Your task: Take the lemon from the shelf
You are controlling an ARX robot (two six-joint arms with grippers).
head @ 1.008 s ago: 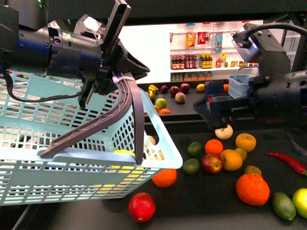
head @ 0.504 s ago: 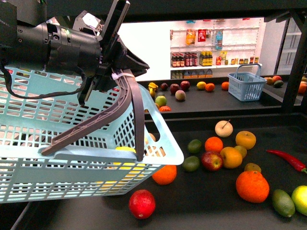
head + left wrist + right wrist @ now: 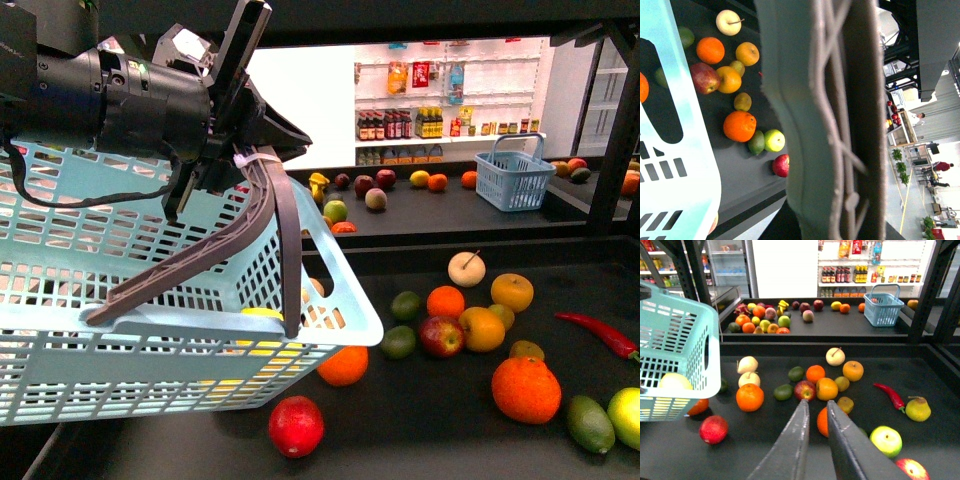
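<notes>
My left gripper (image 3: 232,165) is shut on the grey-brown basket handle (image 3: 270,215) and holds the light blue basket (image 3: 150,330) tilted above the left of the black shelf tray (image 3: 430,430). The handle fills the left wrist view (image 3: 830,125). A bright yellow fruit, the lemon (image 3: 258,318), shows through the slats inside the basket. It also shows in the right wrist view (image 3: 674,382). My right gripper (image 3: 816,407) is open and empty, above the tray's near edge, pointing at the fruit pile. It is out of the front view.
Loose fruit lies on the tray: a large orange (image 3: 526,391), a red fruit (image 3: 296,427), an apple (image 3: 441,338), limes (image 3: 398,344) and a red chilli (image 3: 598,335). A farther black shelf holds a small blue basket (image 3: 514,180). A black post (image 3: 612,130) stands at the right.
Two seconds ago my right arm reached across the right of the front view; it has since pulled back out of it. The basket and left gripper have hardly moved.
</notes>
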